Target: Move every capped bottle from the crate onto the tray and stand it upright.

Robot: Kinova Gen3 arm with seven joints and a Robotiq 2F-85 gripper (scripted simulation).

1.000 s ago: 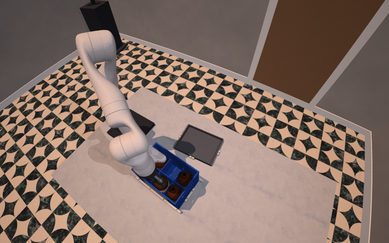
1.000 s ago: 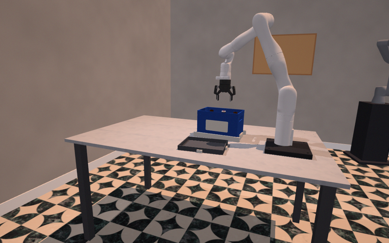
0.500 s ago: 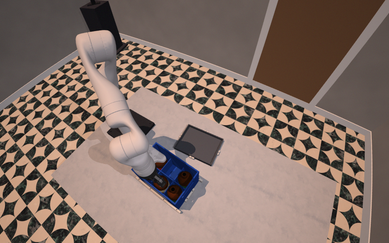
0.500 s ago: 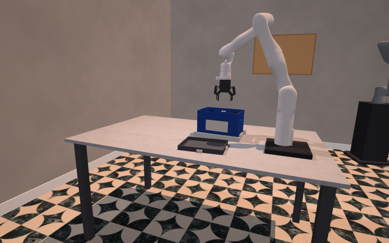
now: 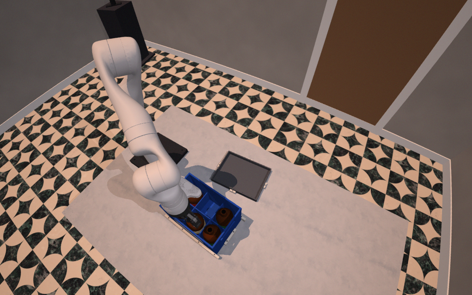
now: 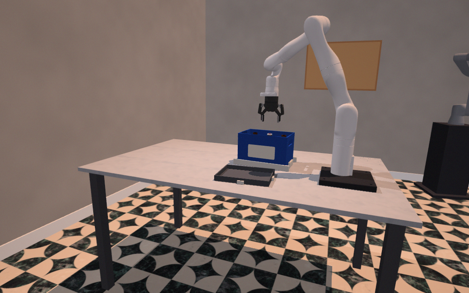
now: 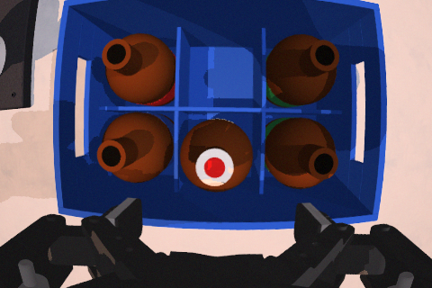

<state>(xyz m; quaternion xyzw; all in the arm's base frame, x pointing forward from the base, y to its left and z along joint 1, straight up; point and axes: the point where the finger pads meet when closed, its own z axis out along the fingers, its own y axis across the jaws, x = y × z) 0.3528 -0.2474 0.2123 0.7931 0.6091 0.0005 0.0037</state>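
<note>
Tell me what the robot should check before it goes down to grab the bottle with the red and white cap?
1. Gripper open and holding nothing: ok.
2. Capped bottle upright in the crate, middle cell of the near row: ok.
3. Gripper above the crate rim, in the exterior view: ok.
4. Gripper centred over the cap: cannot tell.
5. Tray bare for landing: ok.
6. Room for fingers between bottle and dividers: cannot tell.
</note>
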